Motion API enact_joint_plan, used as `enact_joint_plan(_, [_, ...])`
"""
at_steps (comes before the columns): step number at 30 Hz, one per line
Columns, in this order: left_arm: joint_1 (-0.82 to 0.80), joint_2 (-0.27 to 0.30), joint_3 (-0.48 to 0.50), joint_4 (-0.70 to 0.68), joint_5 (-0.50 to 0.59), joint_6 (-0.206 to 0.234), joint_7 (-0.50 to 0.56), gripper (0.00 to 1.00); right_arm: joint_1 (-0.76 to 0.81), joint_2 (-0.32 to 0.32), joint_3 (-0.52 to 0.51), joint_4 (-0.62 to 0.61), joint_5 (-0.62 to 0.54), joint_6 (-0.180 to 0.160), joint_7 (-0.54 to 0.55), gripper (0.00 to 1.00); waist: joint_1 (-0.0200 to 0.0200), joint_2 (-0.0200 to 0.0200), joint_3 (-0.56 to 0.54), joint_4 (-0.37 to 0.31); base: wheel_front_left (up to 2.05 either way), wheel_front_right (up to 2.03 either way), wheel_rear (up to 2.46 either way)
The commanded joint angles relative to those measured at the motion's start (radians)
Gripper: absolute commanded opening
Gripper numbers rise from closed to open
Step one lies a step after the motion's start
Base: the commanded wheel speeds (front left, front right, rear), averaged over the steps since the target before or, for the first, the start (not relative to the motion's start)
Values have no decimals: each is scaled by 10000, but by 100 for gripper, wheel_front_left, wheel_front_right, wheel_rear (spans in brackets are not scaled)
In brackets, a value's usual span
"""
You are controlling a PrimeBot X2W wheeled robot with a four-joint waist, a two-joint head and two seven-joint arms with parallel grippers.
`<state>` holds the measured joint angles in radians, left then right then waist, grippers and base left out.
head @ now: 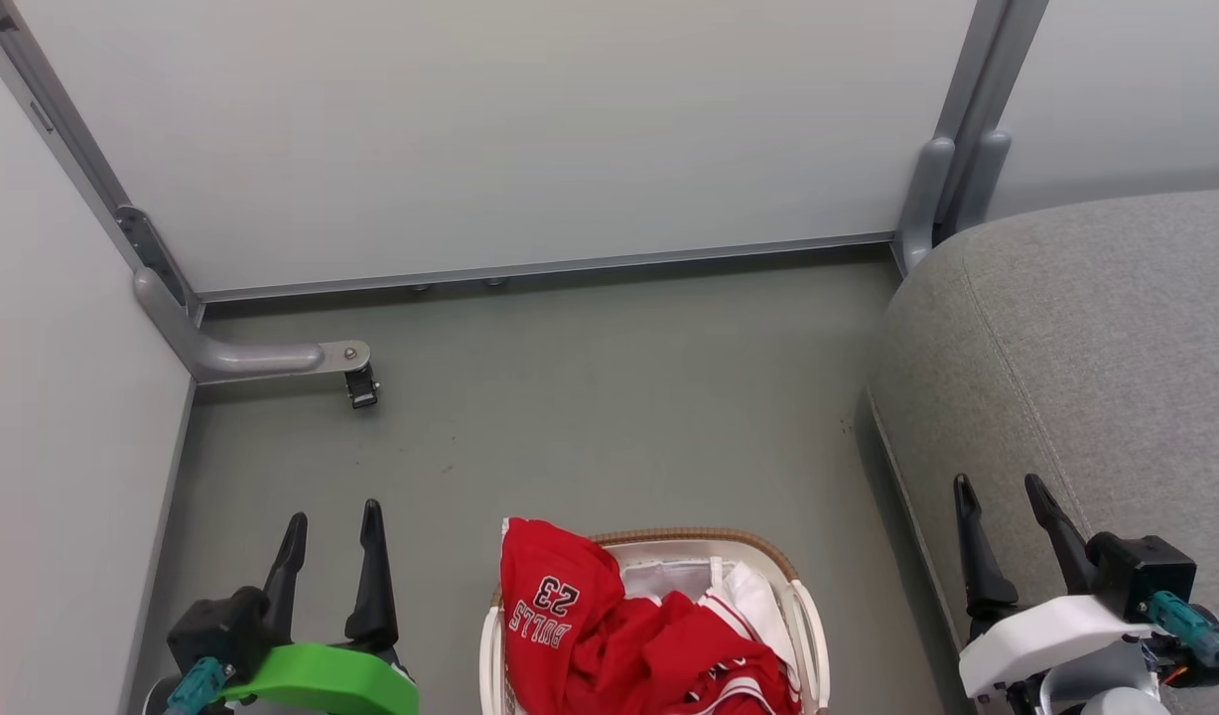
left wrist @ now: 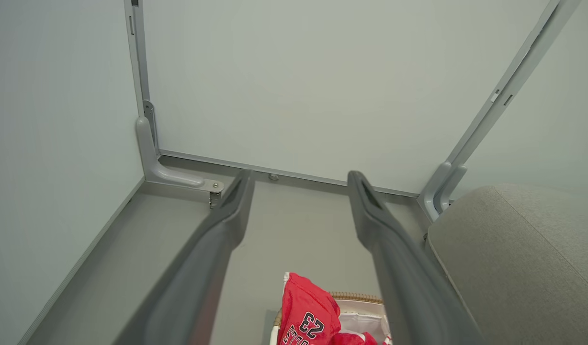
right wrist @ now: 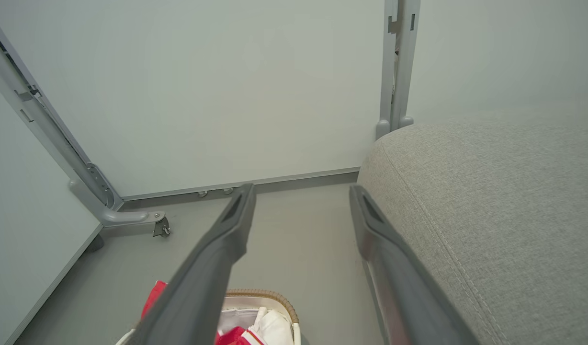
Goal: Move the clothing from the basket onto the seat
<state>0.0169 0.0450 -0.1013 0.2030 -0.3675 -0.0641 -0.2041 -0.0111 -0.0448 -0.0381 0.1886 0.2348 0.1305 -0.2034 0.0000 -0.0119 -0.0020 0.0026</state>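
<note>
Looks like square one to me. The red "BULLS 23" jersey (head: 560, 606) and the red-and-white striped-trim garment (head: 739, 675) are both heaped in the oval white plastic laundry basket (head: 813, 616) with the brown woven rim. It's sitting on the grey floor (head: 590, 417) between the 2 arms. The big grey fabric sofa seat (head: 1086, 348), off to the robot's right, has nothing on it in the part I can see. The left claw (head: 334, 511) and right claw (head: 997, 480) are both spread wide, holding nothing, and apart from the cloth. So 0 of 2 moved, and the whole job is left.
</note>
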Motion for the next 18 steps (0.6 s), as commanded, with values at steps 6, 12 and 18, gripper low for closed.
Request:
enact_joint_plan(6, [120,76,-110,119,529,25,-197,100,95,-62,54,-28,-607,3,-212,100,0,96,-1,11,0,0,0])
enact_joint_plan(12, [146,78,-125,268,845,8,-311,100,130,-68,64,2,-991,3,-315,100,0,102,-6,24,0,0,0])
enact_joint_plan(18, [143,80,-181,427,1182,-33,-418,100,165,-73,83,13,-1455,2,-421,100,0,108,4,36,0,0,0])
